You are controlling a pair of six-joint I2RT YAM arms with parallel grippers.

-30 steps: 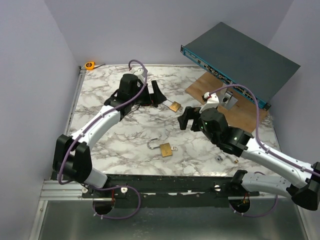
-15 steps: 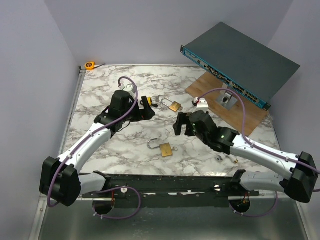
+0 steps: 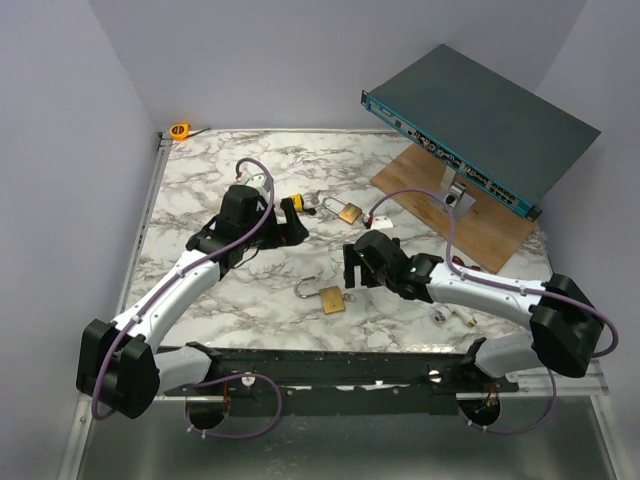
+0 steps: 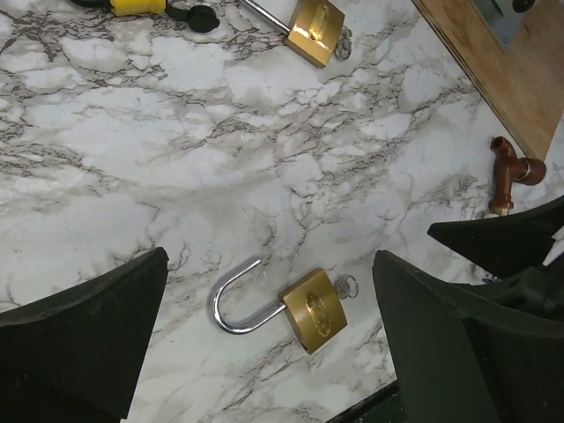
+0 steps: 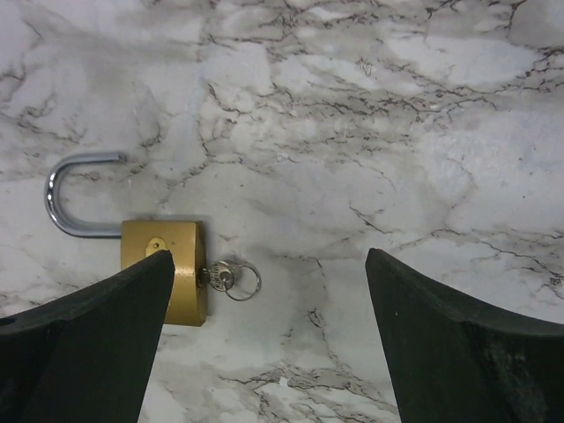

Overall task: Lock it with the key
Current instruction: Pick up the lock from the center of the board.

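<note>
Since the key [image 5: 220, 278] sat in the open padlock [image 4: 315, 310], I held the right gripper [image 5: 269, 264] wide over it to grab it, the left gripper [image 4: 269, 264] wide too.

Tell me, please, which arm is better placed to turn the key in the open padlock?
Right, probably: the right gripper hangs open right over the key in the open padlock; the left gripper sits farther back.

My black two-finger left pincer [image 3: 290, 215] points right from my bent white left arm [image 3: 180, 280], jaws spread wide. My black right pincer [image 3: 355, 262] reaches left, white right arm [image 3: 490, 292] stretched low, jaws equally wide, gripping nothing.
</note>
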